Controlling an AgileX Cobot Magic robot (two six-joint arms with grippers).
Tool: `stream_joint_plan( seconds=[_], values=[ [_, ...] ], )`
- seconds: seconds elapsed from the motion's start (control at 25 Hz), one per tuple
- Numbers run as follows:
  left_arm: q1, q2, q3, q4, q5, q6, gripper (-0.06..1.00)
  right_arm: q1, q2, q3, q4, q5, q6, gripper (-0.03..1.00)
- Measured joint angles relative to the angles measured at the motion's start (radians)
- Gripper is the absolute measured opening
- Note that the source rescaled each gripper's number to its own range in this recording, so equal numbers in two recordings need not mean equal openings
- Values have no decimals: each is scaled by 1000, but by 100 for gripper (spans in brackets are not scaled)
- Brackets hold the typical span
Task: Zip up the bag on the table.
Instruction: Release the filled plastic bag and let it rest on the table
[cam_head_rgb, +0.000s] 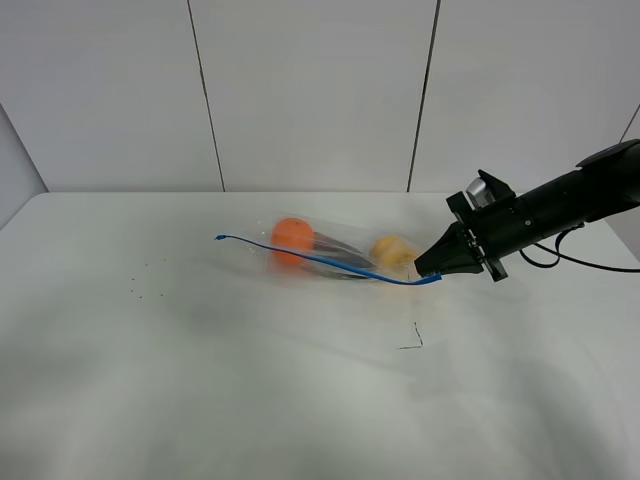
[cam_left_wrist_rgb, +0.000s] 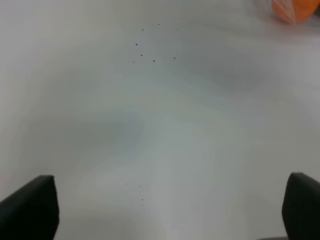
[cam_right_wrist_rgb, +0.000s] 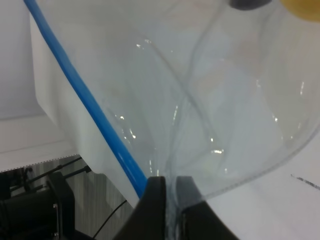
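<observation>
**Right gripper pinches bag corner**

Right gripper (cam_head_rgb: 432, 270) clamped on the corner of the zip bag (cam_head_rgb: 335, 252) at its blue zipper strip (cam_right_wrist_rgb: 85, 100). Bag mid-worktop (cam_head_rgb: 200, 380), orange fruit (cam_head_rgb: 293, 235) inside. Left gripper (cam_left_wrist_rgb: 170, 210) spread wide, holding nothing, above bare worktop.

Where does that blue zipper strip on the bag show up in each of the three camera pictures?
Exterior high: the blue zipper strip runs across mid-table to the right gripper.
Left wrist: not in view; only the orange fruit at a corner.
Right wrist: it slants down to the fingertips.
Shared landmark: the clear bag.
</observation>
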Motion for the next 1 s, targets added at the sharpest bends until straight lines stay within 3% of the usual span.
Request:
stream_joint_plan(
  seconds=[0.2, 0.28, 0.36, 0.48, 0.56, 0.68, 1.0],
  values=[
    [0, 0, 0, 0, 0, 0, 100, 0, 0, 0, 0, 0, 0, 1],
    [0, 0, 0, 0, 0, 0, 100, 0, 0, 0, 1, 0, 0, 8],
    [0, 0, 0, 0, 0, 0, 100, 0, 0, 0, 8, 2, 0, 26],
    [0, 0, 0, 0, 0, 0, 100, 0, 0, 0, 19, 3, 0, 74],
    [0, 0, 0, 0, 0, 1, 100, 3, 0, 0, 20, 3, 0, 91],
    [0, 0, 0, 0, 0, 1, 100, 15, 0, 0, 21, 3, 1, 98],
    [0, 0, 0, 0, 0, 1, 100, 29, -6, -3, 23, 3, 44, 100]
  ],
)
